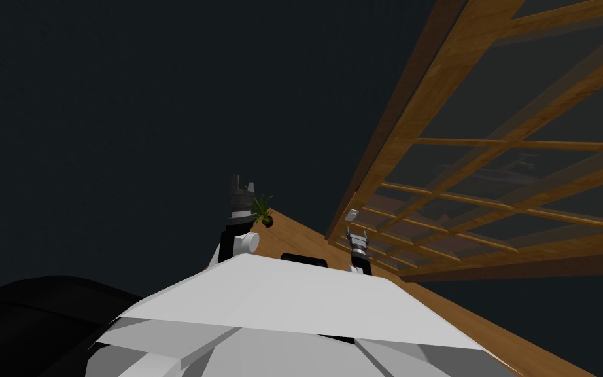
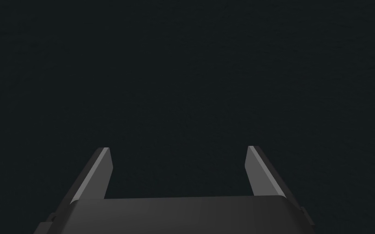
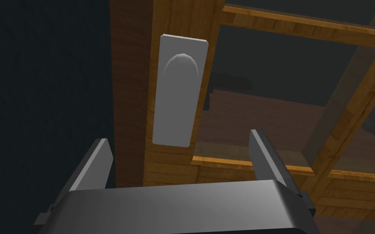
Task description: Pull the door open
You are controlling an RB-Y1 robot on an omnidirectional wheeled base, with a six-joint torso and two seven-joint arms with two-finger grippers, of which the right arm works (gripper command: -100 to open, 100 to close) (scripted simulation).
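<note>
While the right end effector [image 3: 178, 136] stands open facing the grey handle plate [image 3: 177, 101] on the wooden-framed glazed door [image 3: 182, 16], the left end effector [image 2: 177, 147] is likewise open.

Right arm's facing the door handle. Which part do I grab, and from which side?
Take the rounded grey handle projecting from the long plate on the wooden door. Come straight at it from the front with the open right pincer, fingers flanking its sides.

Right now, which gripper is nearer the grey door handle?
Right. The right gripper faces the grey handle, close and open; the left gripper sits apart, beside a potted plant.
</note>
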